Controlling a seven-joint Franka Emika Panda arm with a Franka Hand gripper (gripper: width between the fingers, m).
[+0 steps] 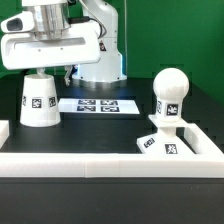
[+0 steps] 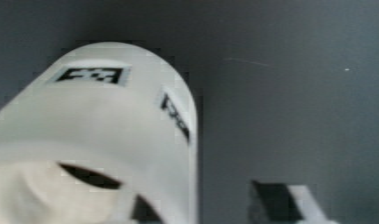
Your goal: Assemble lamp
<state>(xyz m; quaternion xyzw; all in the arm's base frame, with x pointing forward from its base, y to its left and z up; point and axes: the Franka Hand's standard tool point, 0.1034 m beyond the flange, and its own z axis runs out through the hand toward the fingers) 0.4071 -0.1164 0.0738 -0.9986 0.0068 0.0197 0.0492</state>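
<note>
The white conical shade (image 1: 40, 100) stands narrow end up at the exterior view's left and carries a square tag. My gripper (image 1: 48, 66) hangs just above its top. In the wrist view the shade (image 2: 106, 130) fills much of the picture's left half, with two tags and its top hole showing. The gripper (image 2: 212, 205) is open. One dark finger (image 2: 278, 200) is clear of the shade and the other reaches into the shade's top hole. The round bulb (image 1: 169, 90) stands upright on the flat square base (image 1: 160, 143) at the exterior view's right.
The marker board (image 1: 97, 104) lies flat on the dark table behind the parts. A low white wall (image 1: 100, 160) runs along the front and turns up at the right, next to the base. The robot's white foot (image 1: 98, 60) stands behind the marker board.
</note>
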